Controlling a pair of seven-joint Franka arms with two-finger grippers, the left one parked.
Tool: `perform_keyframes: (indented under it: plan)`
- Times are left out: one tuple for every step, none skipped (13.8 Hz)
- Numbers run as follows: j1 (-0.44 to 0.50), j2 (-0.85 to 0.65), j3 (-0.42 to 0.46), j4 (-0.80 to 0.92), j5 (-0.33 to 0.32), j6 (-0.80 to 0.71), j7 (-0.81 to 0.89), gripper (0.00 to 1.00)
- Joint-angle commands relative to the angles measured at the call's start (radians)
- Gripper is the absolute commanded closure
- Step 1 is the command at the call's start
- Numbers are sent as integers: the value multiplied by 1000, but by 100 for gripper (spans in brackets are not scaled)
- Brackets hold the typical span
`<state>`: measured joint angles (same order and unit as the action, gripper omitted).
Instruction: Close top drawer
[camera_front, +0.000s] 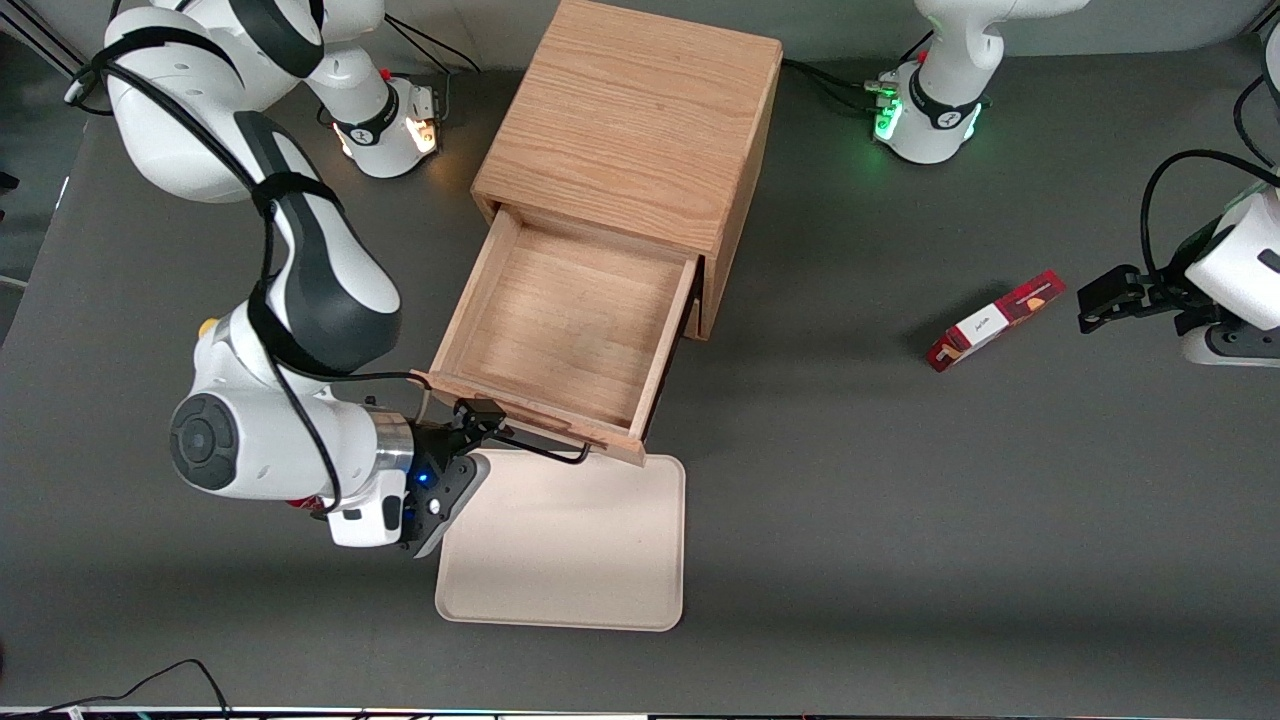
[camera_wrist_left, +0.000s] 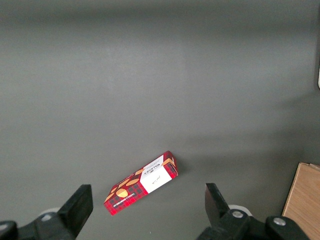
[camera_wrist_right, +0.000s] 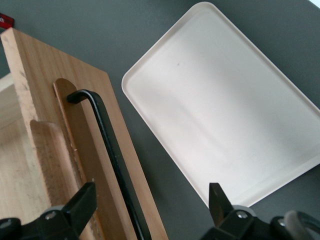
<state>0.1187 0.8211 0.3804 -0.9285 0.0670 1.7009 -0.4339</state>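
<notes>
The top drawer (camera_front: 570, 320) of the light oak cabinet (camera_front: 630, 120) stands pulled far out, and its inside is bare. A black wire handle (camera_front: 548, 452) runs along its front, nearest the front camera. My gripper (camera_front: 483, 428) is at the working arm's end of that front, close to the handle. In the right wrist view the gripper (camera_wrist_right: 151, 206) is open. One of its fingers (camera_wrist_right: 84, 200) is over the drawer front (camera_wrist_right: 95, 125) and the other is off the wood, over the table. The handle (camera_wrist_right: 112, 150) runs between them, untouched.
A cream tray (camera_front: 570, 545) lies on the table just in front of the drawer, its edge under the drawer front, and also shows in the right wrist view (camera_wrist_right: 225, 110). A red carton (camera_front: 995, 320) (camera_wrist_left: 142, 182) lies toward the parked arm's end.
</notes>
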Motion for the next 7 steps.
perform_keyframes:
  plan:
    - [12, 10, -8, 7, -22, -15, -19, 0]
    - [13, 10, -8, 5, -36, -12, -20, 0]
    - [13, 10, -8, -6, -42, -9, -20, 0]
    - [13, 10, -8, -16, -44, -3, -20, 0]
    - [13, 10, -8, -20, -49, 3, -20, 0]
    - [13, 10, -8, -27, -52, 8, -20, 0]
    - [13, 10, -8, -36, -52, 22, -20, 0]
